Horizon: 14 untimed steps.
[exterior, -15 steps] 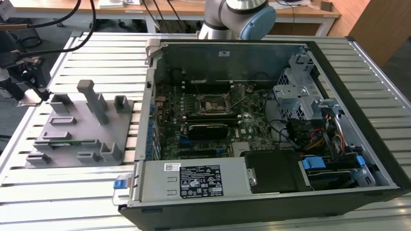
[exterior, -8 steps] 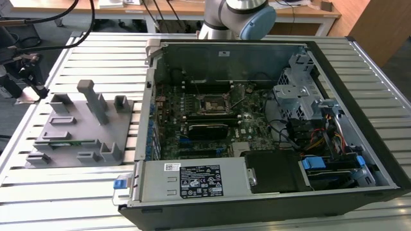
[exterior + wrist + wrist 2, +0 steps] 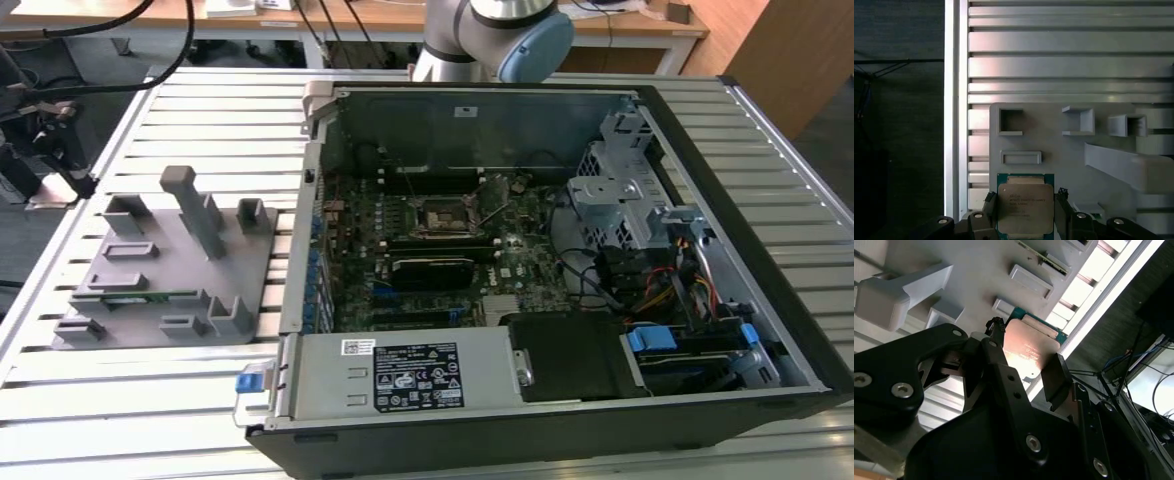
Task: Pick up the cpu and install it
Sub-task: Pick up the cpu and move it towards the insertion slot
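The cpu (image 3: 1025, 209) is a small square chip with a silvery top and a green rim. It sits between the two black fingers (image 3: 990, 204) of my gripper (image 3: 1025, 200), which is shut on it. In the second wrist view the cpu (image 3: 1030, 346) is pinched at two opposite edges by the gripper (image 3: 1026, 354). Beneath it lies the grey holder tray (image 3: 1054, 145) with its small rectangular pockets. In the exterior view the black-framed socket (image 3: 437, 215) lies on the motherboard inside the open computer case (image 3: 747, 200).
The grey holder tray (image 3: 167, 260) lies on the slatted metal table (image 3: 200, 110) at the exterior view's left, with upright posts and a green memory stick (image 3: 134, 296) in it. The case holds a power supply (image 3: 400, 375), drive cages and cables. The arm's base (image 3: 487, 35) stands behind the case.
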{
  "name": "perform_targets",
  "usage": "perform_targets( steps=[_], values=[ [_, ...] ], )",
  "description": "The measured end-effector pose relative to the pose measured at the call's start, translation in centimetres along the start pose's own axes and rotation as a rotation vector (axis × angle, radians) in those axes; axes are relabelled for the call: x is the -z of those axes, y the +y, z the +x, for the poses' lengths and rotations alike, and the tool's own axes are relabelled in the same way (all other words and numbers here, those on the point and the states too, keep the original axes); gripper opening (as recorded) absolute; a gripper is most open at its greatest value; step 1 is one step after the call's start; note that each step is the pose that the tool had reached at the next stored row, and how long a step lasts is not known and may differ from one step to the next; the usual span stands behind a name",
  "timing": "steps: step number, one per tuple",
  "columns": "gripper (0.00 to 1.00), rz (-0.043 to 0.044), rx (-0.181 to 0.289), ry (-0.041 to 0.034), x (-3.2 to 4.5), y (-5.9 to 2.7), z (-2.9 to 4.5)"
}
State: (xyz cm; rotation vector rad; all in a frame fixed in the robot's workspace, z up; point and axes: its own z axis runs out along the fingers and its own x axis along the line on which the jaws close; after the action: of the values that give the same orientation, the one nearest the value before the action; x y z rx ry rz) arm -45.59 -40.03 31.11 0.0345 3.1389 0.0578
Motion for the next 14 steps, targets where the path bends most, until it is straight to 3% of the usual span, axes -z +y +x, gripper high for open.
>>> perform_targets(
  steps=[14],
  values=[
    [0.54,0.0000,0.000,0.0000,1.70,0.17,0.00]
  ],
)
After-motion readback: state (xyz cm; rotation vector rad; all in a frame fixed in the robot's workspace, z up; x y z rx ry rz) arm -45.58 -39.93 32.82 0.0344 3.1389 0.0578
